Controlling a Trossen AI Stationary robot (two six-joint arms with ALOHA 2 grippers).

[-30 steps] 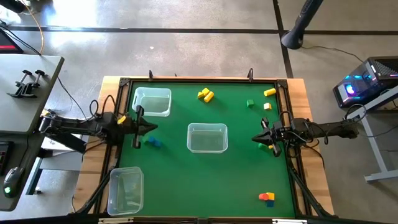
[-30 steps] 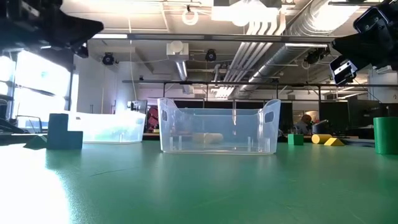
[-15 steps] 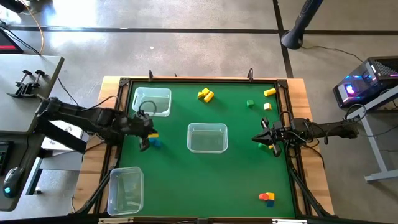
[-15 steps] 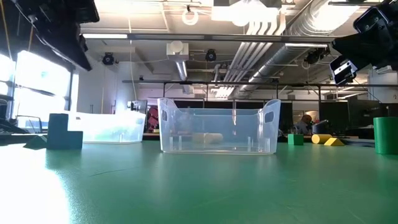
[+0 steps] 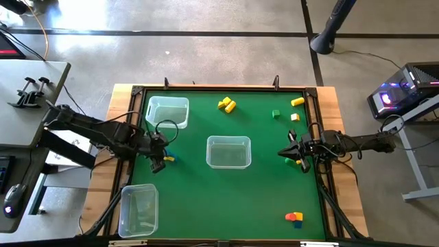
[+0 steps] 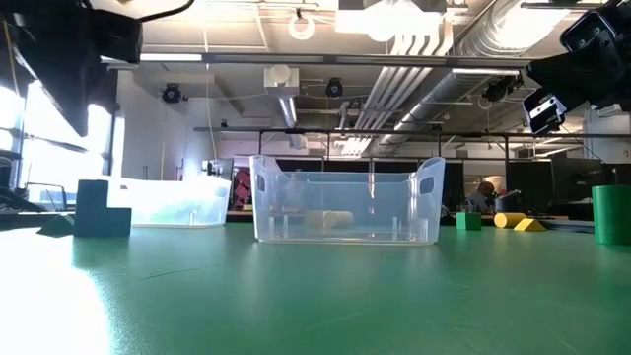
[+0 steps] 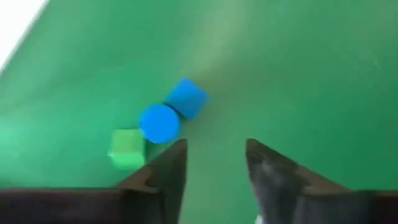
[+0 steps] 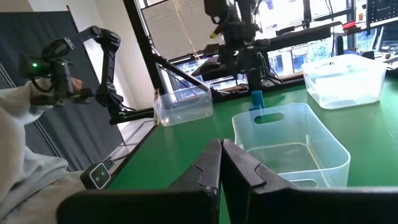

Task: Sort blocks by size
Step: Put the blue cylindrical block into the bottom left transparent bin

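From the high view, the left gripper (image 5: 158,162) sat right over the little blue cluster (image 5: 169,158) near the mat's left side, between the top-left bin (image 5: 168,112) and the middle bin (image 5: 228,151), so the left arm was obviously the closer one; the right gripper (image 5: 293,154) was parked way over by the right edge. The other blocks were scattered at the top (image 5: 227,105) and the bottom right (image 5: 295,218). In the low view a blue block (image 6: 101,208) stood on the mat at the left, with the left arm dark above it. The left wrist view told the real story: jaws open and empty, with a blue cylinder (image 7: 159,123), blue cube (image 7: 186,98) and green cube (image 7: 127,149) touching in a row, off to one side of the gap, not between the fingers (image 7: 163,171). I'd say it needed to shift toward that finger's side. In the right wrist view, its jaws were closed on nothing.
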